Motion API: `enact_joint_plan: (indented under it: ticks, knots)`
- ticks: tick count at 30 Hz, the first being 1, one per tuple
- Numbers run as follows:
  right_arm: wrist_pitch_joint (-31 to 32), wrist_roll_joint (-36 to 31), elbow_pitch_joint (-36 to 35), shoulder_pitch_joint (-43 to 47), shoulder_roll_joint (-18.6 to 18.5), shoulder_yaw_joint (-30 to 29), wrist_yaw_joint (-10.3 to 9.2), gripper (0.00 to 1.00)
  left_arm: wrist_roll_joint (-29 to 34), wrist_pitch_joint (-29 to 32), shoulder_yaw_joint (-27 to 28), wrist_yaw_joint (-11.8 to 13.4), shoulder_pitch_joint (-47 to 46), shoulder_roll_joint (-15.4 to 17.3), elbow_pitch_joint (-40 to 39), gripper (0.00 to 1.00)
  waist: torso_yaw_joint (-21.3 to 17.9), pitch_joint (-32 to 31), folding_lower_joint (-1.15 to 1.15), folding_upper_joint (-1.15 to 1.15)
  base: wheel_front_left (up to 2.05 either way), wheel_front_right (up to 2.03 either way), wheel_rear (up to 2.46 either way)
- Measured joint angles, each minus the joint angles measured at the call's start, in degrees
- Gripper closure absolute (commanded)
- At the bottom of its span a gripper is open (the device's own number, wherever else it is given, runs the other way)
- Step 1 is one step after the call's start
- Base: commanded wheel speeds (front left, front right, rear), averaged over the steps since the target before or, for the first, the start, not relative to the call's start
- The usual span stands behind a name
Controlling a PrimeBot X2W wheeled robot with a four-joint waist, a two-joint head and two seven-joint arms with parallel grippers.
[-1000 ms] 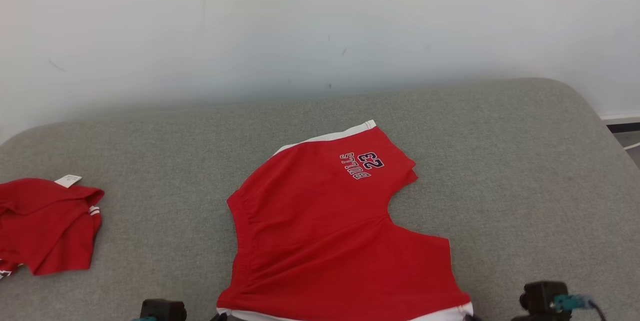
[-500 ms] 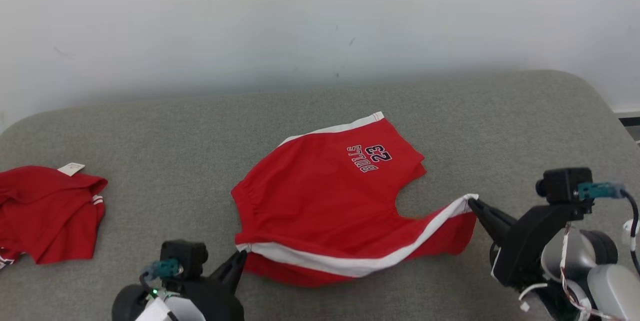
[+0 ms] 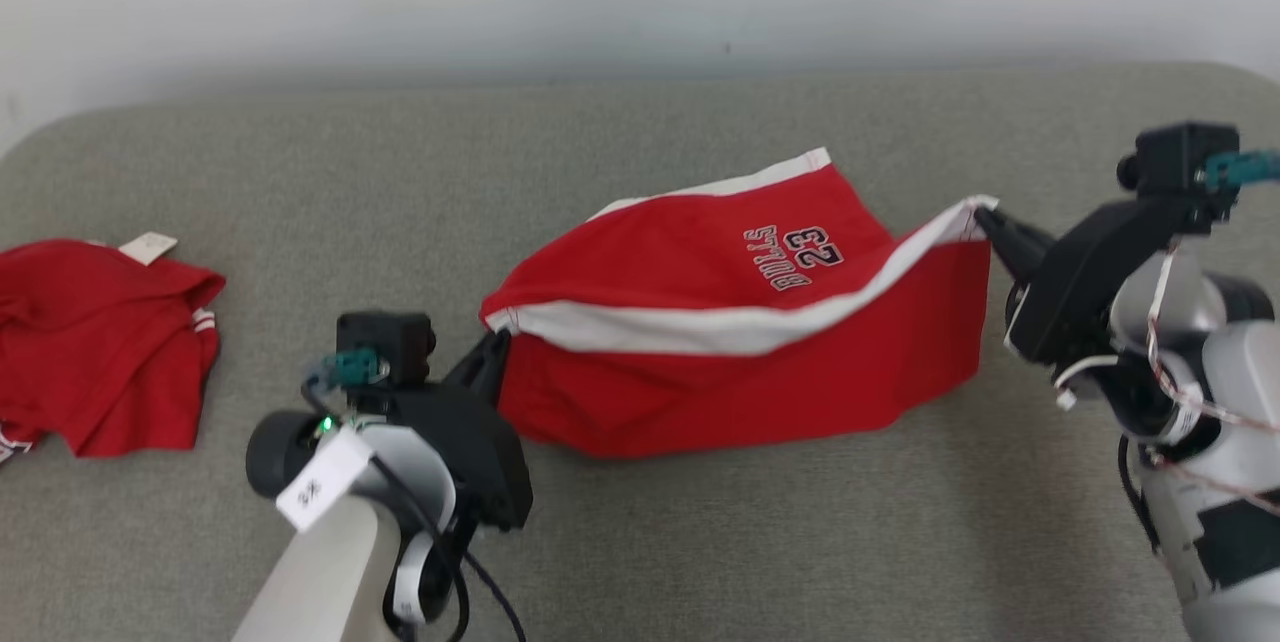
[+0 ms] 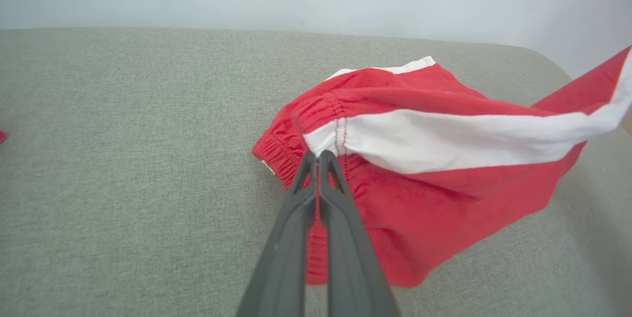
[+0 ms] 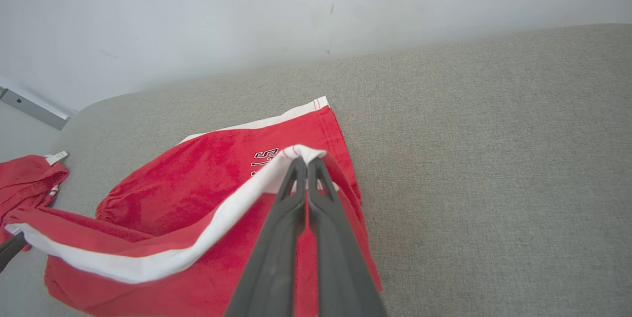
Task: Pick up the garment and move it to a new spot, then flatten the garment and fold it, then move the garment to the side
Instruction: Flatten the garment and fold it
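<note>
Head view: red basketball shorts (image 3: 740, 392) hang stretched between two robot arms over the middle of a grey fabric-covered table (image 3: 700, 542). The left pincer (image 3: 497, 337), centre left of the frame, is clamped on the waistband corner where a white side stripe (image 3: 700, 330) begins. The right pincer (image 3: 985, 215), upper right, is closed on the stripe's other end at the leg hem. The far leg, lettered "BULLS 23" (image 3: 795, 257), shows behind the raised stripe, and the red cloth below the stripe sags down to the table. A second red garment (image 3: 100, 342) with a white tag (image 3: 148, 246) lies bunched at the left edge, well apart from the shorts.

Left wrist view: the left pincer (image 4: 317, 155) has its two dark fingers meeting at frame centre and pinching the gathered waistband at the end of the white stripe (image 4: 444, 139). The stripe runs away to the right edge. The shorts (image 4: 419, 218) droop beneath it onto the table (image 4: 123, 159).

Right wrist view: the right pincer (image 5: 306, 160) has its fingers pressed together at centre on the white hem corner. The stripe (image 5: 197, 248) sweeps down to the lower left, where the tip of the left pincer (image 5: 10, 250) shows at the frame edge. The shorts (image 5: 197, 169) fill the left half, with the second garment (image 5: 29, 178) at the left edge and a pale wall (image 5: 247, 20) across the top.
</note>
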Motion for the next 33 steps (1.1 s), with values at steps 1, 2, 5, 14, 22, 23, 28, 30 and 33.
enact_joint_plan:
  ticks: [1,2,5,14,22,23,28,30,33]
  knots:
    - [-0.1,-0.1,1.2,-1.4,0.0,-0.1,-0.02,1.00,0.1,-0.1,0.1,0.2,-1.0,-0.2,0.5,1.00,0.3,0.6,0.00,0.00,0.00,0.00,0.00]
    - [-0.2,-0.1,2.3,-2.7,0.0,-0.2,-0.07,1.00,0.1,-0.1,0.3,0.4,-2.0,-0.4,1.1,1.00,0.6,1.2,0.00,0.00,0.00,0.00,0.00]
    - [-1.4,-0.4,5.1,-6.0,0.3,-0.8,-0.52,1.00,0.1,-0.9,0.6,0.6,-5.1,-0.9,3.1,1.00,1.6,2.9,0.00,0.00,0.00,0.00,0.00]
    - [-6.4,-1.6,14.4,-15.5,2.6,-0.9,-0.86,1.00,-0.3,-3.1,1.8,1.5,-11.0,-1.9,8.8,1.00,4.2,7.2,0.01,0.00,0.00,0.00,0.00]
    - [-10.5,-2.9,21.5,-18.4,3.0,-0.6,-0.85,1.00,-1.2,-5.6,1.2,1.6,-14.1,-2.3,13.3,1.00,5.7,9.7,0.00,0.00,0.00,0.00,0.00]
    - [-11.1,-3.2,22.5,-19.1,3.1,-0.6,-0.85,1.00,-1.3,-6.0,1.0,1.7,-14.5,-2.3,13.8,1.00,5.8,9.9,0.00,0.00,0.00,0.00,0.00]
    - [-14.4,-3.2,25.9,-21.6,4.0,-0.7,-0.47,0.00,-2.4,-8.0,-0.8,1.9,-16.9,-2.3,15.6,0.00,6.1,10.7,0.00,0.00,0.00,0.00,0.00]
    - [-15.9,-3.2,26.9,-22.6,4.6,-0.7,0.11,0.00,-4.0,-8.7,-2.4,2.0,-17.1,-2.3,15.7,0.00,6.2,10.8,0.00,0.00,0.00,0.00,0.00]
    - [-18.6,-3.2,28.4,-24.0,4.9,-0.9,1.15,0.00,-5.2,-10.0,-4.2,2.0,-17.2,-2.4,16.7,0.00,6.2,10.7,0.00,0.00,0.00,0.00,0.00]
